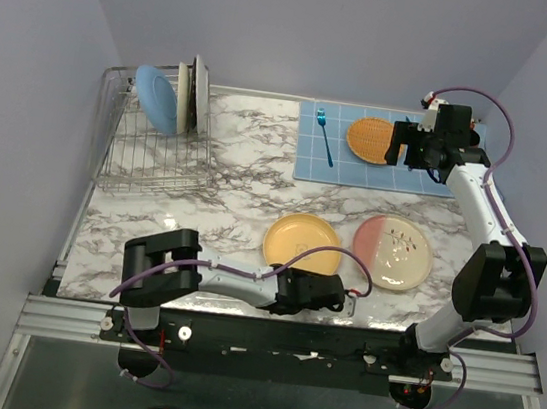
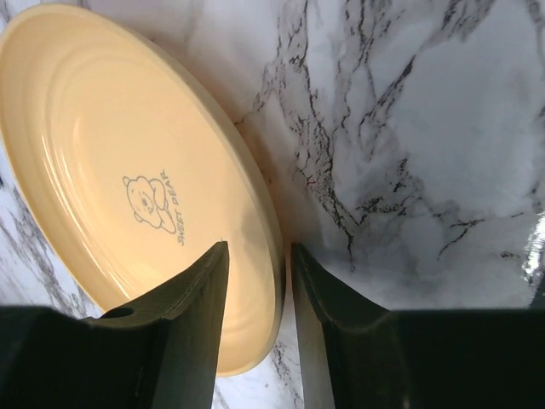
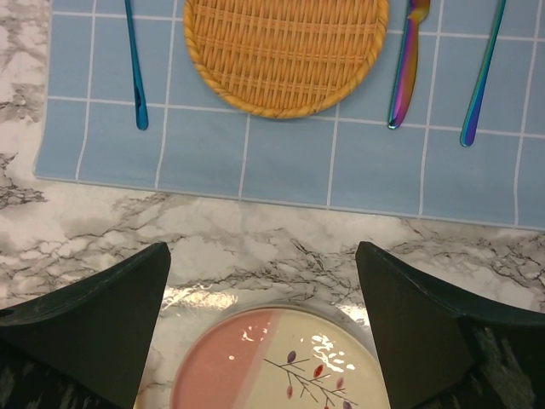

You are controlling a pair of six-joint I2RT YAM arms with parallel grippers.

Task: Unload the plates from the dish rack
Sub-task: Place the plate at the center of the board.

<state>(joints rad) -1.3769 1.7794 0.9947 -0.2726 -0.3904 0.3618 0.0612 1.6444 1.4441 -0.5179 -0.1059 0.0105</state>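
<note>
A cream plate with a small bear print lies flat on the marble table. My left gripper is open at its near right rim, one finger over the plate, the other outside, with a gap on both sides. A half pink, half cream plate with a twig motif lies to its right. The dish rack stands at the far left, holding a blue plate and pale plates upright. My right gripper hangs wide open and empty, above the mat.
A blue grid mat lies at the far right with an orange woven disc on it. A blue fork lies to the disc's left; a knife and another utensil lie to its right.
</note>
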